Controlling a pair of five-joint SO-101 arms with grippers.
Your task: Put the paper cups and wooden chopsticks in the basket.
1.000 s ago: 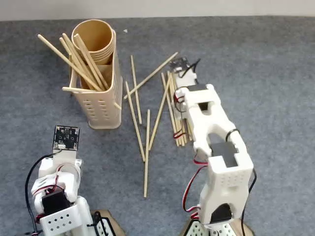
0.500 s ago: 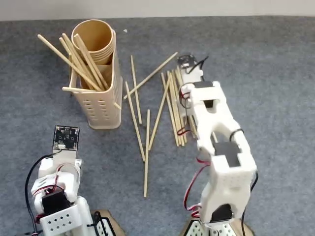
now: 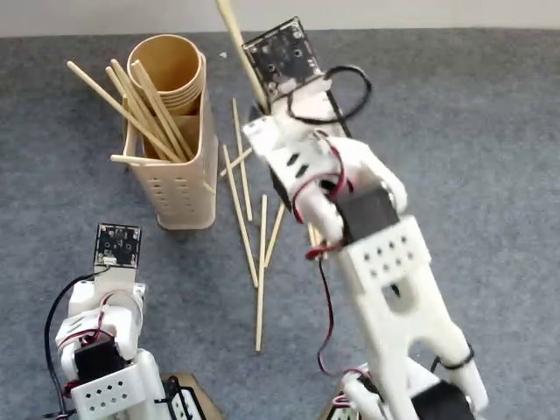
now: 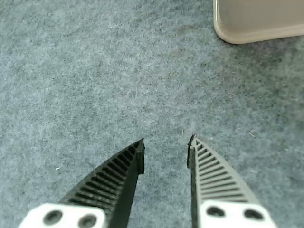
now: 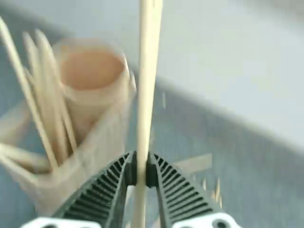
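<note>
1. Over the table, in the high view, I saw the right arm (image 3: 350,201) raised above the grey carpet (image 3: 490,131) and leaning toward the basket (image 3: 179,192). One held chopstick (image 3: 234,26) stuck out past its wrist camera. The paper cups (image 3: 166,66) sat nested in the far end of the basket, with several stowed chopsticks (image 3: 144,109) leaning out beside them. The loose chopsticks (image 3: 260,271) lay scattered on the carpet between the basket and the right arm. The left arm (image 3: 101,332) sat folded by its base, well apart from all of it.
2. In the left wrist view, the left gripper (image 4: 165,149) hung over the carpet with its jaws apart and nothing between them. A corner of the basket lay just beyond.
3. In the right wrist view, the right gripper (image 5: 141,173) was clamped on the held chopstick, which ran on ahead past the right side of the cups. I judged this to be the carry of one chopstick to the basket, with the cups already in and the loose sticks yet to collect. Next I would need to bring the stick over the basket's open mouth beside the cups. I would then tip its end down and let go only once it was inside, since the leaning sticks could knock it aside.
</note>
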